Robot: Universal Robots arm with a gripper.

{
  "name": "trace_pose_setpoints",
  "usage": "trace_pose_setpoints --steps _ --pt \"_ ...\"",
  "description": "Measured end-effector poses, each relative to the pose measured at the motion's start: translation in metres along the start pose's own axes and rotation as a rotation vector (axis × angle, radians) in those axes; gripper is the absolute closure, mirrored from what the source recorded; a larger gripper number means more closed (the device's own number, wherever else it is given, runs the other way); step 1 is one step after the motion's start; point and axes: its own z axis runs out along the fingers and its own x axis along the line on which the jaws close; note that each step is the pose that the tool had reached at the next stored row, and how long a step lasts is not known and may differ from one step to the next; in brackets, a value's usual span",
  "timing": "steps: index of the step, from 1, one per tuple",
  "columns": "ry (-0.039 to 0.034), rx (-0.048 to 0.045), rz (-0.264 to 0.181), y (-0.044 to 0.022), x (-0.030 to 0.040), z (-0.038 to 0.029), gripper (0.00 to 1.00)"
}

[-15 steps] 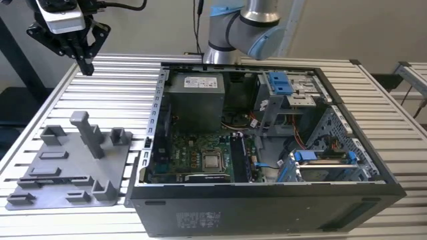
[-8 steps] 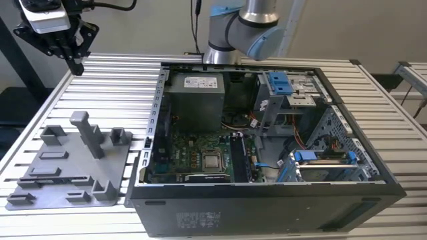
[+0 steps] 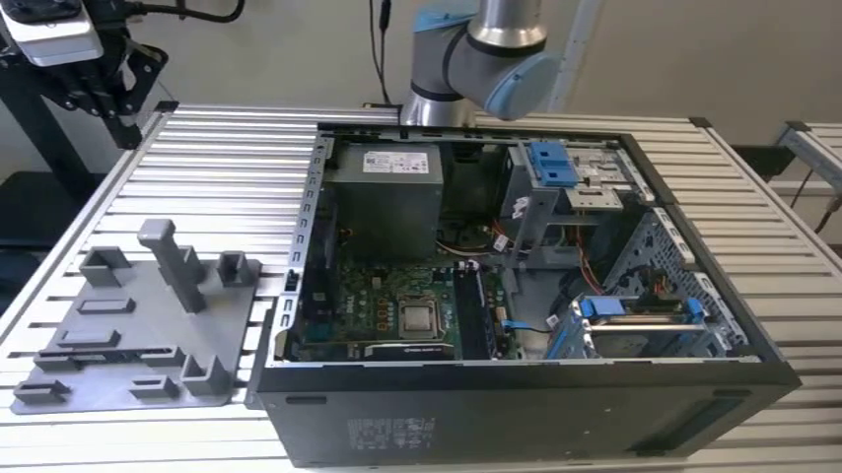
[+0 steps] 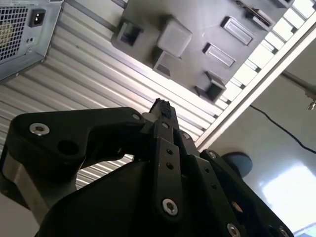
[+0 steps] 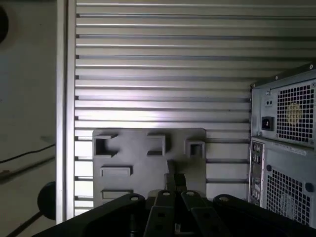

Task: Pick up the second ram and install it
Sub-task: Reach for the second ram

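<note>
A long, narrow dark stick, which looks like the second ram (image 3: 108,351), lies in a slot at the near end of the grey pegged tray (image 3: 224,325). My gripper (image 3: 121,116) hangs high above the table on the exterior view's left, near the tray's far edge. Its black fingers (image 4: 161,104) meet at the tips with nothing seen between them. In the first wrist view the gripper (image 5: 175,180) points towards the tray (image 5: 148,163). Dark upright sticks (image 3: 468,305) stand beside the processor in the open computer case (image 3: 526,394).
The case stands on a slatted aluminium table (image 3: 224,148), with its rear panel (image 5: 286,148) towards my wrist. The big grey power supply (image 3: 385,197) and blue drive brackets (image 3: 553,163) fill the case's far side. The arm's base (image 3: 474,49) rises behind the case.
</note>
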Motion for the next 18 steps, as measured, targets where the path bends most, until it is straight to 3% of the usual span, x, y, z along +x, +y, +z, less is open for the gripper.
trace_pose_setpoints --steps 7,12,18 --pt "0.0000 0.0000 0.000 -0.0041 0.0217 0.0025 0.89" --pt "0.0004 -0.0001 0.000 -0.0150 0.0248 0.0044 0.89" --pt "0.0009 0.0000 0.000 -0.0335 0.0288 0.0060 0.89"
